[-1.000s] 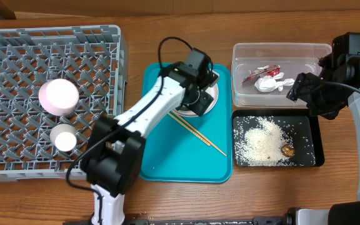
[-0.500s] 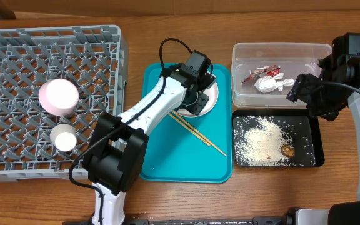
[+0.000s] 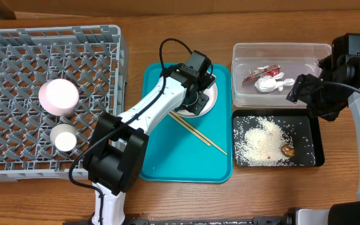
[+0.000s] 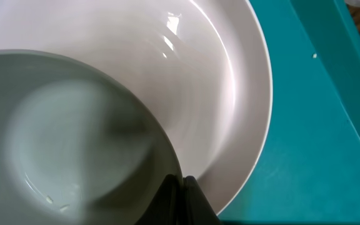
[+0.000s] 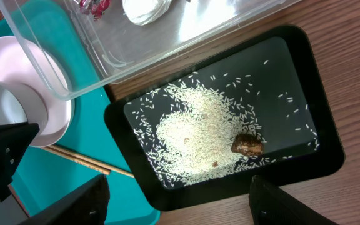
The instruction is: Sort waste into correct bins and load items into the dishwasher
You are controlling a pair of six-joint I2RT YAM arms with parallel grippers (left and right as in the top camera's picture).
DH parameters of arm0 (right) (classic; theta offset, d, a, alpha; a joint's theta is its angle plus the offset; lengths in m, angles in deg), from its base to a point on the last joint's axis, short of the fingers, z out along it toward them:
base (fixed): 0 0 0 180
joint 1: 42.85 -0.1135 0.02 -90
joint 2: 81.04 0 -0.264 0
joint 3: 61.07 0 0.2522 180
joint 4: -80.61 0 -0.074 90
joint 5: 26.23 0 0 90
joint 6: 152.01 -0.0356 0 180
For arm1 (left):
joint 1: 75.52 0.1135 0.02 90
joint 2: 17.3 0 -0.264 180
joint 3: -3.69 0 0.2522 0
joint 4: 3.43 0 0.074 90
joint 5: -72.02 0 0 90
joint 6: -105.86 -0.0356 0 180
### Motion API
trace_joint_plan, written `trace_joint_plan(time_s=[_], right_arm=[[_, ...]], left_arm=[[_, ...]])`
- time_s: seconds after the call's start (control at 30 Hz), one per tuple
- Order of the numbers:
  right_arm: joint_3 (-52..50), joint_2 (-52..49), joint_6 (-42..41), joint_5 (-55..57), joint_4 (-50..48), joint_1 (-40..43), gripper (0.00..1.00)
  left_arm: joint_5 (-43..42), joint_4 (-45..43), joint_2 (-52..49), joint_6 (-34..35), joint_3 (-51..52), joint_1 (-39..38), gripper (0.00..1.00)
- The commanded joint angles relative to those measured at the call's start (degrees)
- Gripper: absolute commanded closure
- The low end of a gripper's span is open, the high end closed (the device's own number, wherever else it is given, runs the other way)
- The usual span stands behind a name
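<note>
Overhead view of a wooden table with two robot arms. At far left, a large grey dish rack, already loaded with a pink bowl and a small white cup. In the middle, a teal tray carrying a white plate, a grey bowl resting on that plate, and a pair of wooden chopsticks lying slantwise just beside. At right, a clear tub with a red wrapper and crumpled white tissue inside, and next to it a black tray with a spread of rice and one brown food lump. Left gripper down at the plate, fingers pinched together on the rim of the grey bowl, judging by the left wrist view. Right gripper hovering over the black tray near the tub, fingers spread wide apart, nothing between them. Judged from this layout: waste sorting apparently finished, with wrapper and tissue inside the tub, rice and lump on the black tray. Loading only partway, with two pieces racked and three left on the teal tray: the gripped grey bowl, the plate beneath it, and the chopsticks. Likely next: lifting the bowl clear of the plate and carrying it across to the rack.
</note>
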Motion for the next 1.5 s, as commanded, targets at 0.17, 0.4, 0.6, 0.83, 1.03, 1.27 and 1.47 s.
trace_joint_plan(time_s=[0.17,0.4,0.6,0.83,1.03,1.27,1.47], right_arm=[[0.68,0.48,0.22,0.55,-0.07,-0.11,0.27],[0.68,0.48,0.22,0.55,-0.11,-0.11,0.27],[0.68,0.48,0.22,0.55,-0.09,-0.11,0.27],[0.68,0.48,0.22,0.55,0.13,-0.11,0.27],[0.68,0.48,0.22,0.55,0.13,-0.11,0.27],[0.68,0.48,0.2,0.52,0.17,-0.11,0.27],[0.68,0.48,0.22,0.55,0.55,-0.11,0.27]], left_arm=[[-2.78,3.98,9.14,1.36,-7.76,2.6,0.96],[-12.7,5.99,18.56,1.11,-11.04,13.38,0.96],[-38.36,5.64,19.96,-2.89,-11.02,30.64,0.96],[-63.76,5.35,13.11,-6.88,-11.02,48.15,0.96],[-80.63,4.2,3.65,-8.17,-11.02,55.45,0.96],[-83.78,4.76,-4.98,-8.11,-11.02,60.26,0.96],[-83.8,7.63,-7.69,-8.35,-10.99,64.48,0.96]])
